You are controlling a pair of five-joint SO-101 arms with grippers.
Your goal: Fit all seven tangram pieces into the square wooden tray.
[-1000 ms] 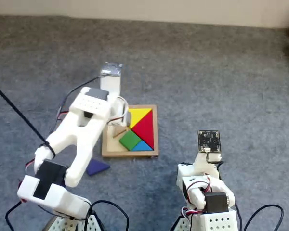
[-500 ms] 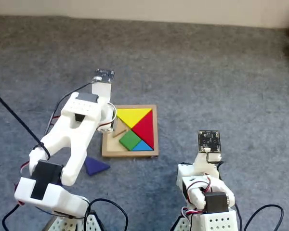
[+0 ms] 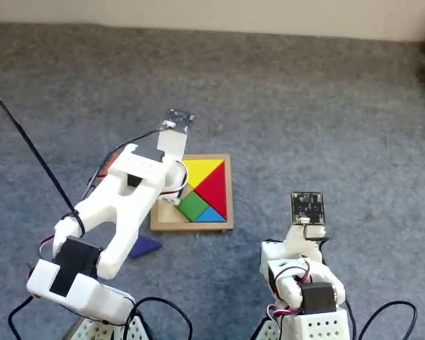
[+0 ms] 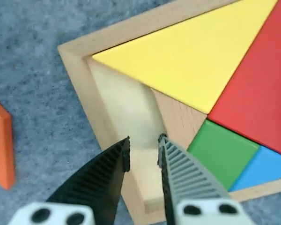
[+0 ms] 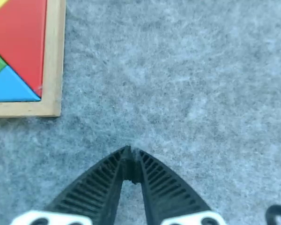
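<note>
In the high view, the square wooden tray [image 3: 198, 227] lies on the grey carpeted worktop [image 3: 326, 106], ahead of the two arms. Its right side is packed: a large yellow triangle [image 3: 204, 170], a large red triangle [image 3: 214, 190], a green square [image 3: 193, 205] and a small blue triangle [image 3: 211, 214] sit flush against one another. The left arm [image 3: 127, 195] stretches over the tray's unfilled left side, evidently because that is where there is room. An indigo triangle [image 3: 143, 245] lies on the worktop outside the tray, near its closest left corner. The right arm [image 3: 301, 283] is folded near its base, well apart from the tray, probably parked out of the way.

In the left wrist view, the left hand [image 4: 144, 143] hangs over the open strip with its fingers parted by a narrow gap and nothing clasped between them. Beneath them a pale unpainted piece [image 4: 124, 112] lies against the green square, touching the yellow triangle [image 4: 192, 56]. The tips look poised to seat or shift it, though contact cannot be made out. An orange block [image 4: 1, 140] rests on the worktop outside the tray wall, not yet placed.

In the right wrist view, the right hand [image 5: 131, 161] has its tips pressed together and empty above bare carpet, near the tray rim [image 5: 54, 56] where the red [image 5: 18, 42] and blue [image 5: 11, 86] triangles sit.
</note>
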